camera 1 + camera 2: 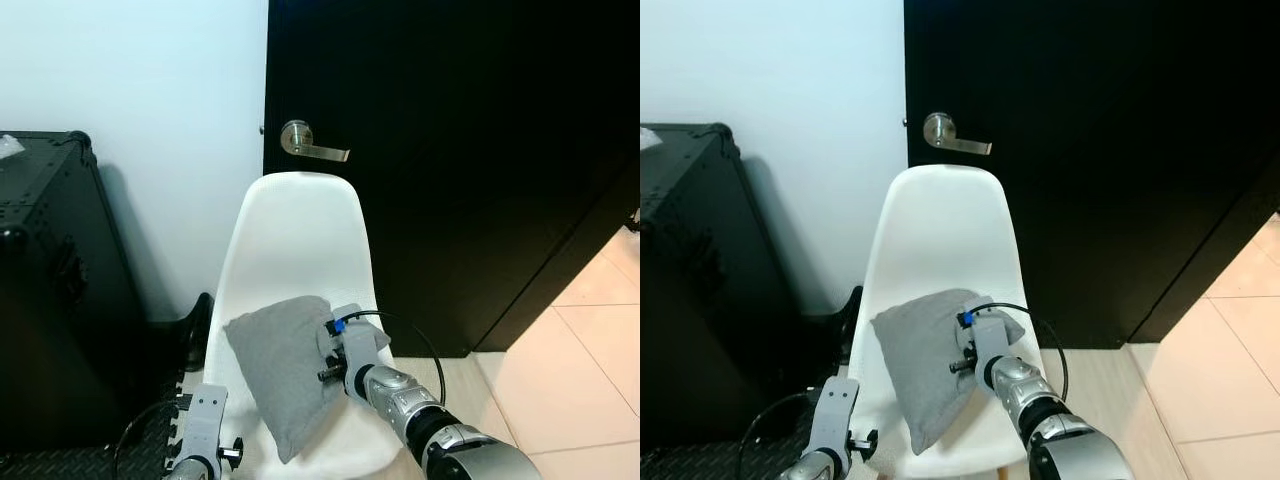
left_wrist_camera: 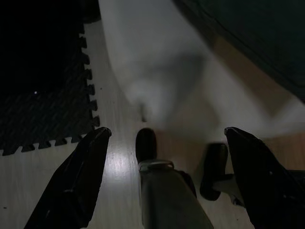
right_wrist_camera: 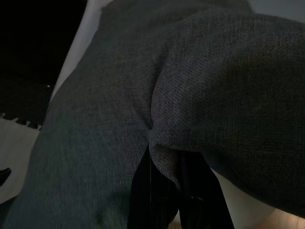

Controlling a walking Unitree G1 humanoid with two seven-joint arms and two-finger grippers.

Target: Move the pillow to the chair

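Before a black door (image 1: pixel 450 150), the right tool (image 3: pixel 164 179) pinches the grey pillow (image 1: pixel 285 365) on the white chair (image 1: pixel 295 240).

I see the grey fabric pillow (image 1: pixel 280 365) lying on the seat of the white moulded plastic chair (image 1: pixel 300 240). Behind the chair at 12 o'clock stands the black door (image 1: pixel 450 150); the black hard case (image 1: pixel 50 290) sits at 9 o'clock, on the black foam mat (image 2: pixel 45 119).
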